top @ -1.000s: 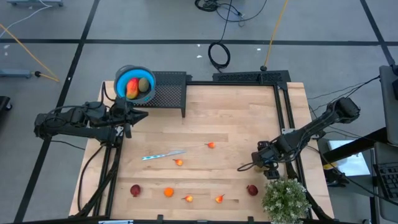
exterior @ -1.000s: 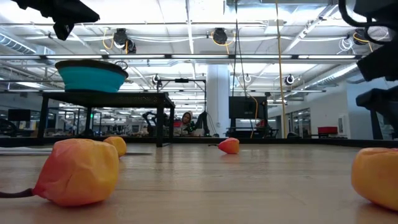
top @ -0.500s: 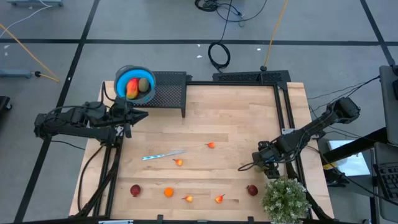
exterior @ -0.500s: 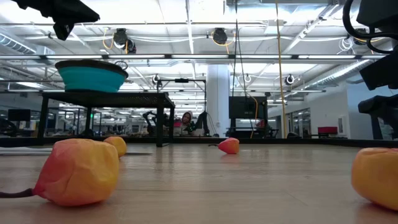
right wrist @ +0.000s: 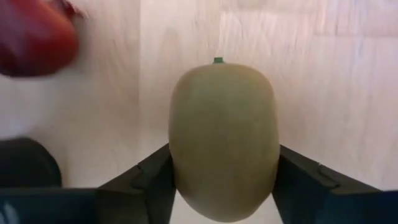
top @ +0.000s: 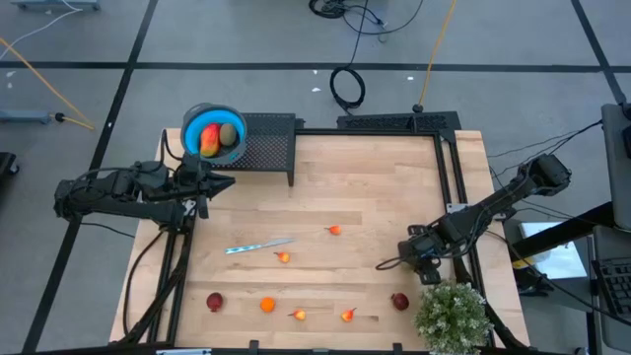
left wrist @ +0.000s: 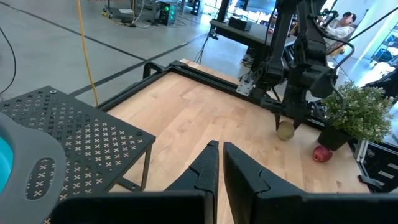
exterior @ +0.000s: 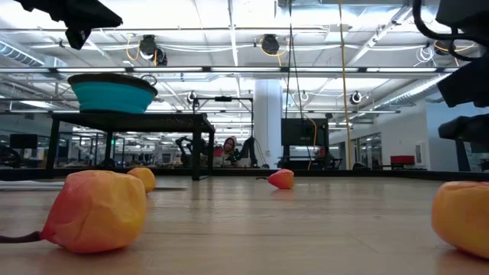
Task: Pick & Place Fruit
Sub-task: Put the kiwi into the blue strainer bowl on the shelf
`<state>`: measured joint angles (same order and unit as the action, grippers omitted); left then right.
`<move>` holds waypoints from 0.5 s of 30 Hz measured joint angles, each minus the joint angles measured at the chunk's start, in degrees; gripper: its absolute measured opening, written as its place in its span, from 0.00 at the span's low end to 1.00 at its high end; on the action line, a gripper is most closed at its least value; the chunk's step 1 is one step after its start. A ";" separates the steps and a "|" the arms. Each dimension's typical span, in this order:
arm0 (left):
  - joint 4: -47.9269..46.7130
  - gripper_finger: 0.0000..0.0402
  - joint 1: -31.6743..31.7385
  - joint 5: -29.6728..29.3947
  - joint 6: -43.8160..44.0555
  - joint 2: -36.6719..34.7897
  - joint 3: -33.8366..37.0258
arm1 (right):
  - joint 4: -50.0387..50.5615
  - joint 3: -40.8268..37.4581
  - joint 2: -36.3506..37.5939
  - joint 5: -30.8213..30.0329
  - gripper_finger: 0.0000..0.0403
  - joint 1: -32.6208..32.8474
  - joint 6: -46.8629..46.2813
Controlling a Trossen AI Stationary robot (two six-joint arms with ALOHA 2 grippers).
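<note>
We see the right gripper [top: 414, 258] low over the wooden table [top: 375, 177] near its right edge, at about four o'clock from the table's centre, its two dark fingers [right wrist: 146, 183] pressed against both sides of a brown-green kiwi [right wrist: 224, 140], pinching it while it sits on the wood. From the left wrist view the same kiwi [left wrist: 285, 130] shows right under the right arm's fingertips. A dark red fruit [top: 399, 301] lies just beside it toward six o'clock, close to a small potted plant [top: 452, 318]. The left gripper [top: 225, 183] hovers at about ten o'clock, just below the blue bowl [top: 189, 126], which sits on a black perforated stand [top: 271, 143] and holds an orange-red fruit [top: 209, 139] and another kiwi [top: 229, 135]; its fingers [left wrist: 208, 165] are pressed together on nothing. Across the front of the table we find small orange fruits [top: 267, 305], another dark red one [top: 214, 302], and a silver knife [top: 258, 246] at about eight o'clock.
</note>
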<state>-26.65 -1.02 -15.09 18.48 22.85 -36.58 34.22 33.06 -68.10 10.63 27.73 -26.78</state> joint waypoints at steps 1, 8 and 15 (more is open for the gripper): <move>0.00 0.05 0.00 0.00 0.00 0.00 0.00 | -0.51 0.09 0.02 0.02 0.48 0.00 -0.59; 0.00 0.05 0.02 0.00 -0.03 0.00 0.00 | -3.36 3.06 0.07 -0.10 0.47 -0.74 -1.24; 0.00 0.05 0.02 0.00 -0.04 0.00 0.00 | -5.27 6.87 0.09 -0.32 0.48 -5.66 -0.92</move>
<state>-26.65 -1.00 -15.09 18.44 22.85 -36.58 28.95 39.93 -68.01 10.31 22.06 -27.70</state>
